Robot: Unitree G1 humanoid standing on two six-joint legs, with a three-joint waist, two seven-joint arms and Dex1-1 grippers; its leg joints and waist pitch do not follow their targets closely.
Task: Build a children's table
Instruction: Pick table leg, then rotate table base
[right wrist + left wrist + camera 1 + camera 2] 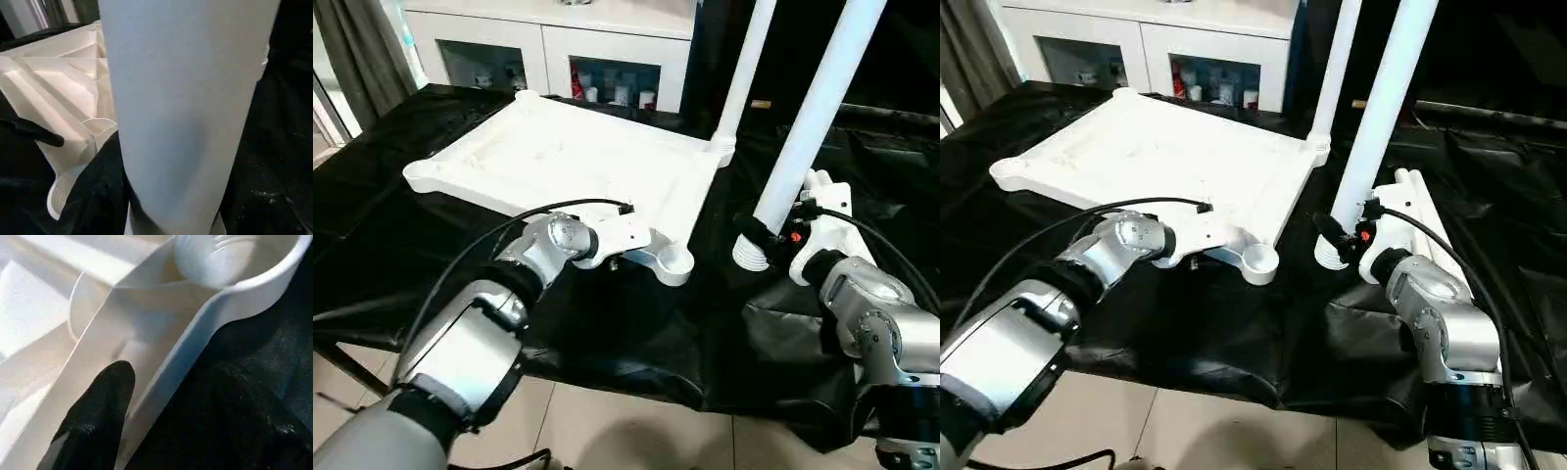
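The white tabletop [568, 157] lies upside down on the black cloth, ribs facing up. One white leg [744, 69] stands upright in its far right corner socket. My left gripper [625, 257] is shut on the tabletop's near rim, just left of the empty near right socket [675, 262]. In the left wrist view one black finger [98, 421] rests inside the rim wall. My right gripper [769, 235] is shut on a second leg [813, 117], which leans slightly. That leg's ribbed lower end [751, 257] is close above the cloth, a little right of the near right socket.
A white cabinet [558, 49] with glass doors stands behind the table. The black cloth [431, 245] covers the whole worktop and hangs over its near edge above the tiled floor [607, 431]. A grey curtain [362, 49] hangs at the far left.
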